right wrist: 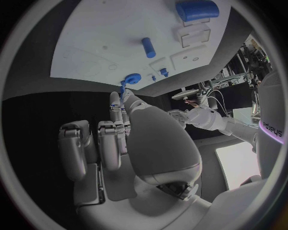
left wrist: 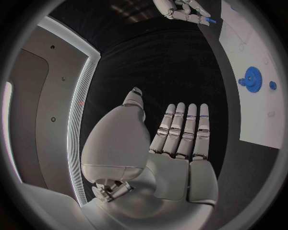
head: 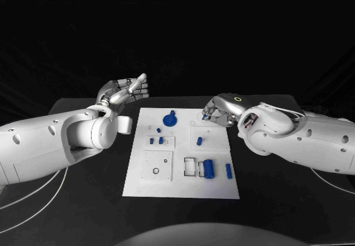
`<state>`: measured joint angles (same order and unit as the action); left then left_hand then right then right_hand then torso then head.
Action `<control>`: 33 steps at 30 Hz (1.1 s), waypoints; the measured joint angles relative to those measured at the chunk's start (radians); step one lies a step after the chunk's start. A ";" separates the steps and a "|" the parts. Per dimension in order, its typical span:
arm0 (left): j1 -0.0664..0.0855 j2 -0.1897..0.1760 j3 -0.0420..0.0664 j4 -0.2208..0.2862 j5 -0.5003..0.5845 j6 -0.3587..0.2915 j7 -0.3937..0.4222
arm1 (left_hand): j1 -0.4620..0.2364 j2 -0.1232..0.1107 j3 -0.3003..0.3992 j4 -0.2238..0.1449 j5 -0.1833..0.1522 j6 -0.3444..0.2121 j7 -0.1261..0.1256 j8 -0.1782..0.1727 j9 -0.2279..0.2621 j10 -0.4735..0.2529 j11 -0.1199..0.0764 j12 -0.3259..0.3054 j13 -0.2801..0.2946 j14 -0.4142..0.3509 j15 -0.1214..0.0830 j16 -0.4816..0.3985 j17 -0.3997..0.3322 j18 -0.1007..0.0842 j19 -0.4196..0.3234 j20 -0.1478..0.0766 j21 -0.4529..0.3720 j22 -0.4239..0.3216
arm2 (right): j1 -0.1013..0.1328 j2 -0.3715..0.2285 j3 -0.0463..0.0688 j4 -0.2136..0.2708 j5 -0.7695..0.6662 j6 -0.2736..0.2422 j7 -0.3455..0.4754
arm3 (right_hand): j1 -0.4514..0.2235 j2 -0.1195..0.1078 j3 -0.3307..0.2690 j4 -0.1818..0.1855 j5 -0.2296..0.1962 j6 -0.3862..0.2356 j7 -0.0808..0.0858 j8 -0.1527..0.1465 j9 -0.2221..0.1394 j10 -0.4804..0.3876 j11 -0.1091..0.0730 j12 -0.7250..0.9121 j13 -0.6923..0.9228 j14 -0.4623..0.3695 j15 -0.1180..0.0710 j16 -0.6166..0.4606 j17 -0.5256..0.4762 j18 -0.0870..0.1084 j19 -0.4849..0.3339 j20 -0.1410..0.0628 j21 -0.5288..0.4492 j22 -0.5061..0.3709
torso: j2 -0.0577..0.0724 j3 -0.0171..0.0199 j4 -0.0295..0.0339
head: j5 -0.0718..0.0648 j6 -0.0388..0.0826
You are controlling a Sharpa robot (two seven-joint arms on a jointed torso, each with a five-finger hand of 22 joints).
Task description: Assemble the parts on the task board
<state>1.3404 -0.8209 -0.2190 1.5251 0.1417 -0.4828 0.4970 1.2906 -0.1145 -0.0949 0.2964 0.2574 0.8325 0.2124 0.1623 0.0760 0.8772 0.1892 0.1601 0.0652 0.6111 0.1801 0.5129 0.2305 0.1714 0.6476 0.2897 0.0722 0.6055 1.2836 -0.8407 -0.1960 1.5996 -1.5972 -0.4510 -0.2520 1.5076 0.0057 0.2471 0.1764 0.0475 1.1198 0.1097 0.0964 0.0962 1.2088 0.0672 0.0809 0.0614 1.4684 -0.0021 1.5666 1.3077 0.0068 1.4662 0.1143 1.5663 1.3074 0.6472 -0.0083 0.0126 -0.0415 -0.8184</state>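
Note:
The white task board (head: 181,185) lies in the middle of the table. My right hand (head: 220,111) hovers over its far right corner and pinches a small blue peg (head: 205,117) at the fingertips; the left wrist view shows that hand (left wrist: 183,9) with the peg (left wrist: 208,21). My left hand (head: 125,91) is raised off the board's far left corner, fingers (left wrist: 186,129) straight and apart, holding nothing. A blue gear (head: 170,121) sits at the board's far middle. Several small blue pegs (head: 156,139) stand below it.
A thick blue cylinder (head: 209,168) and a thin blue rod (head: 229,171) lie at the board's near right, and a black ring (head: 156,170) at the near left. In the right wrist view the cylinder (right wrist: 197,9), rod (right wrist: 148,47) and gear (right wrist: 132,78) lie beyond the fingers.

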 measured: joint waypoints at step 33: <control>-0.005 0.039 0.000 -0.046 0.000 0.001 -0.003 | 0.004 0.004 0.003 0.003 0.000 -0.007 0.000 0.004 0.000 -0.004 0.004 0.006 0.000 0.000 0.000 0.004 -0.009 0.000 0.000 0.000 0.000 -0.008 | -0.067 0.213 0.000 -0.012 -0.050 0.175 0.123 | 0.000 0.000 0.003 -0.003 0.003 -0.004 0.003 -0.003 0.000 0.000 0.000 -0.013 -0.001 -0.004 0.004 0.000 0.000 0.000 0.000 0.000 0.000 0.001 | 0.000 -0.0013 0.0003 | 0.067 -0.034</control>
<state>1.3356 -0.7824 -0.2194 1.4793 0.1419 -0.4819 0.4936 1.2947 -0.1104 -0.0920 0.2993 0.2574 0.8252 0.2123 0.1659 0.0759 0.8737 0.1927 0.1664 0.0653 0.6111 0.1801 0.5167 0.2216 0.1714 0.6476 0.2897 0.0722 0.5980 1.2168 -0.6280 -0.1958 1.5875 -1.6475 -0.2765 -0.1290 1.5076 0.0056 0.2499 0.1735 0.0501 1.1157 0.1131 0.0938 0.0959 1.2088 0.0672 0.0678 0.0607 1.4646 0.0017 1.5666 1.3075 0.0068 1.4661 0.1144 1.5663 1.3081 0.6469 -0.0097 0.0128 0.0260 -0.8528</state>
